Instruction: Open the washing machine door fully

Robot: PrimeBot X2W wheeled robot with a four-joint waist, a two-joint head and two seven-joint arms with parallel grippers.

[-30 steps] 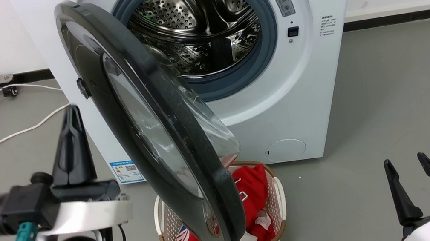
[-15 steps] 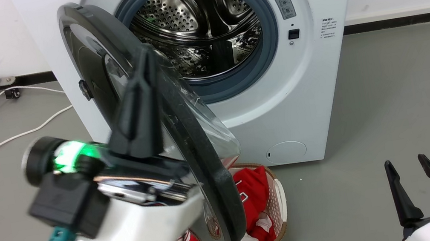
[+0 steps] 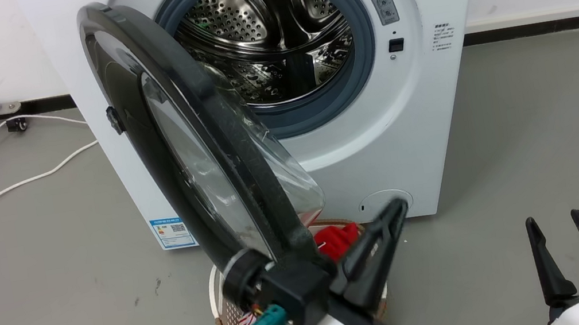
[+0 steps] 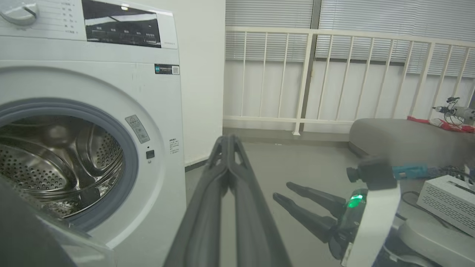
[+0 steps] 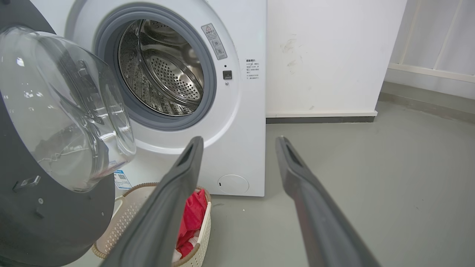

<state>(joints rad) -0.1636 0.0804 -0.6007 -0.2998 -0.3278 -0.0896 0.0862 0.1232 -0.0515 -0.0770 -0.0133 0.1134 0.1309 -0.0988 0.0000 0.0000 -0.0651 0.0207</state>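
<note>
The door (image 3: 196, 160) stands roughly half open, seen almost edge-on left of centre in the head view, with its lower edge over a basket (image 3: 219, 313) of red laundry (image 3: 336, 236). It is judged stiff and fairly heavy, swinging only about its hinge. The glossy black rim would be slippery to pinch, and the bulging glass bowl is best not struck. Hold is better taken as a push on the inner rim, at the edge farthest from the machine (image 3: 411, 125), where leverage is greatest.

The left claw (image 3: 394, 215) is clenched on nothing, its fingers pressed together, and is aimed toward the upper right from the bottom centre. It lies just beside the door's lower edge, on the drum side; whether it touches cannot be told. The right claw (image 3: 554, 219) is released and empty at the lower right, well apart from the door.

One door, one machine, one drum (image 3: 274, 31) and one basket are counted, and two claws of two fingers each.
</note>
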